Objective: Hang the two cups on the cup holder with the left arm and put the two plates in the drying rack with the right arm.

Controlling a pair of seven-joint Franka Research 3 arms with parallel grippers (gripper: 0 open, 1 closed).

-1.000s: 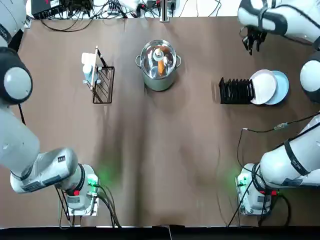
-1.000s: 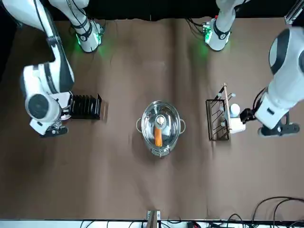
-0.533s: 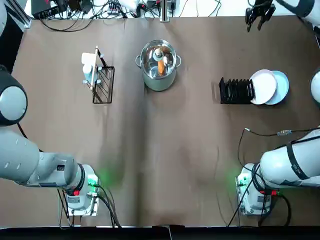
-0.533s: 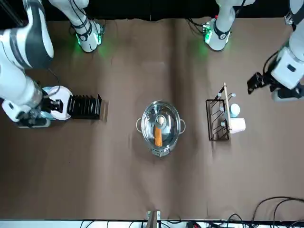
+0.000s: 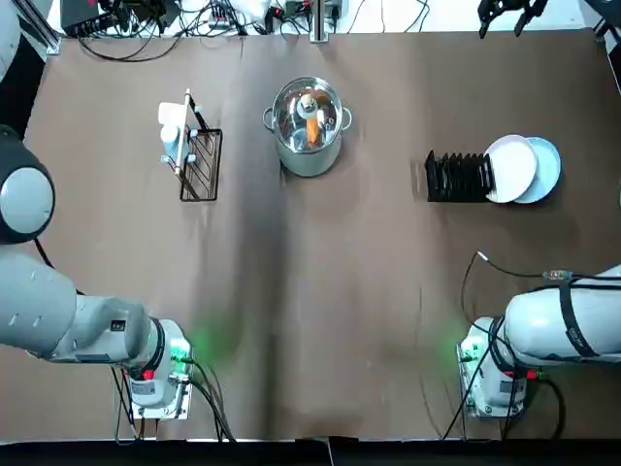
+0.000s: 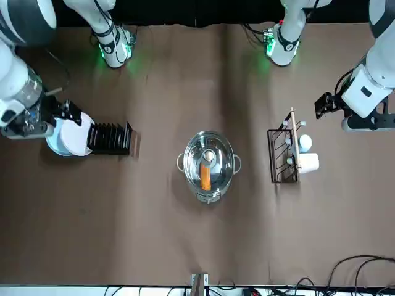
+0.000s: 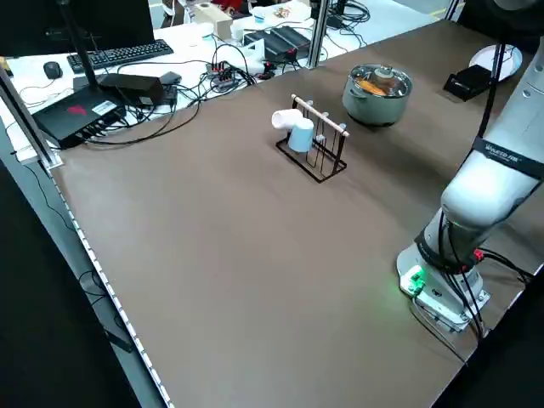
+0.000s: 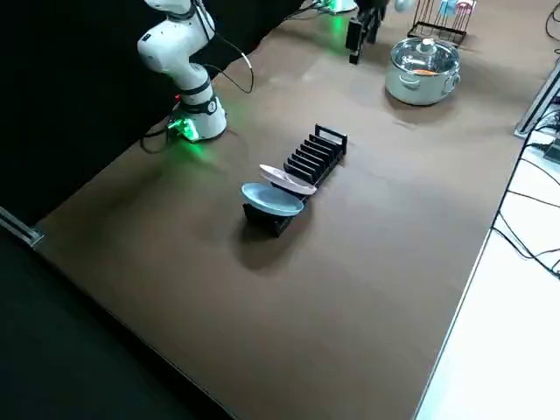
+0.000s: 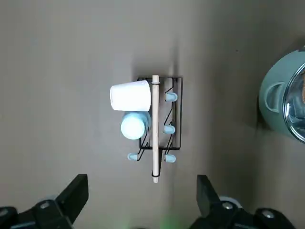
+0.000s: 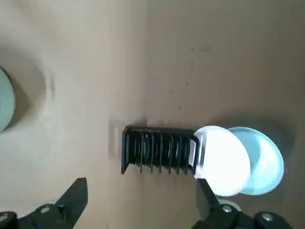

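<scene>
Both cups hang on the cup holder at the table's left: the pale cup beside the light blue cup. My left gripper is open and empty, raised well above the holder; the front view shows this gripper off to the holder's side. The white plate and the light blue plate lean together at the outer end of the drying rack. High above them my right gripper is open and empty, and it shows at the far edge in the top view.
A steel pot holding an orange item stands at the table's far middle, between holder and rack. Cables and equipment line the far edge. Both arm bases sit at the near edge.
Both grippers have lifted up and away, the left from the cup holder, the right from the rack toward the far edge. Cups and plates have stayed put.
</scene>
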